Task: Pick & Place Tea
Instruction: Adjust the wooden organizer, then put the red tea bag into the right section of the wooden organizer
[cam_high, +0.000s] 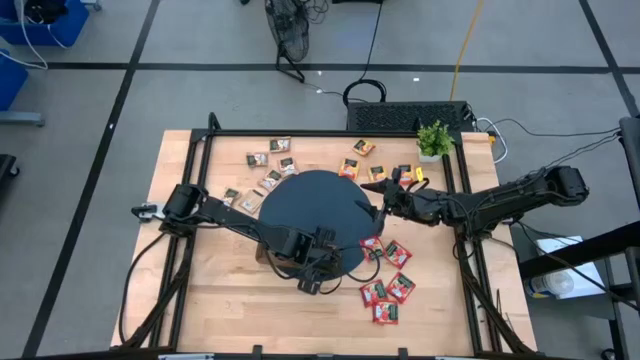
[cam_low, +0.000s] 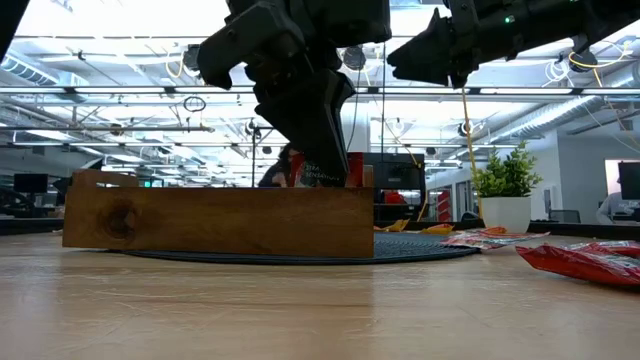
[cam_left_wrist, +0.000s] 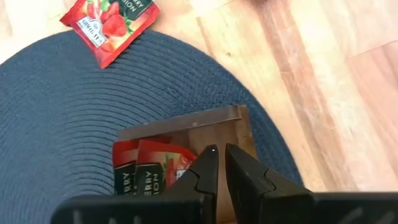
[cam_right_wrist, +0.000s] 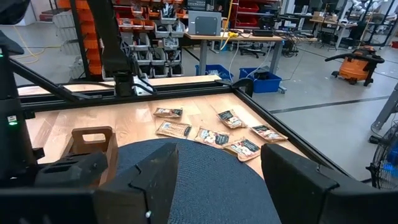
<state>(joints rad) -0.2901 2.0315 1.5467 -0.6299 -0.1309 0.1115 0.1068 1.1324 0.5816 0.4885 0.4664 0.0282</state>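
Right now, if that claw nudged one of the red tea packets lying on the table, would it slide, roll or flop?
Probably slide: the red packets lie flat on the smooth wooden table, so nothing can roll. They look thin and foil-like, likely very light and a bit floppy; one in the low view looks slightly puffed, so it may crumple when pinched.

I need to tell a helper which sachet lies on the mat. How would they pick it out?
Find the round dark mat mid-table. A loose group of red sachets lies by its edge nearest the right arm; one red sachet overlaps the rim. It alone rests partly on the mat; the others lie on bare wood.
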